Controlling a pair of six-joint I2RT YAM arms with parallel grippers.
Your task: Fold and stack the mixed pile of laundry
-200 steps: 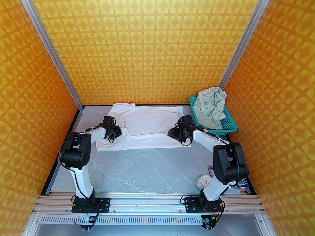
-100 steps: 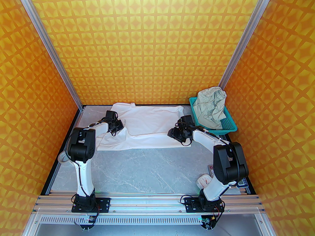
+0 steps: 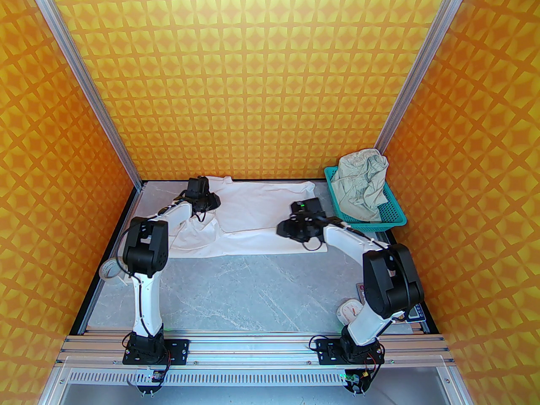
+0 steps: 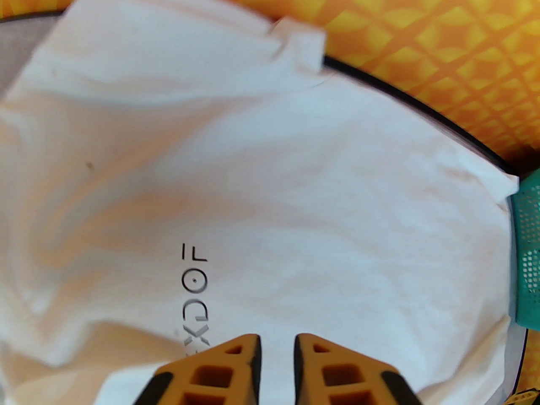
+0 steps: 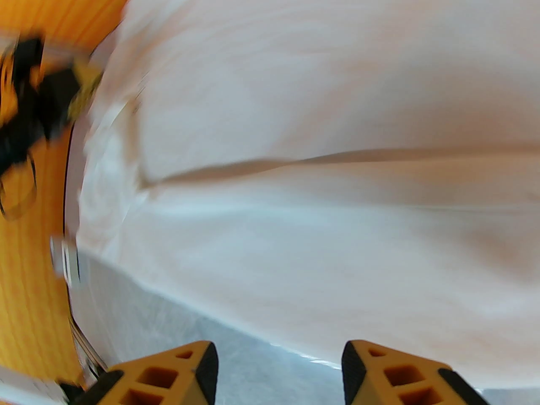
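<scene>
Sliding up-frame since a second ago, the left gripper (image 4: 277, 352) parts its jaws slightly off the white T-shirt (image 3: 261, 209) spread mid-frame, and the right gripper (image 5: 279, 365) gapes empty, so the fold seems released, with the shorts (image 3: 363, 179) waiting in the basket (image 3: 398, 222) at right.

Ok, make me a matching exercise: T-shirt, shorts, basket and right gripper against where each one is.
1 white T-shirt
2 pale green shorts
3 teal mesh basket
4 right gripper

A heaped in the basket
B far right of the table
C open over the shirt's near edge
D spread on the table

Pairs: 1-D, 2-A, 3-B, 4-C
</scene>
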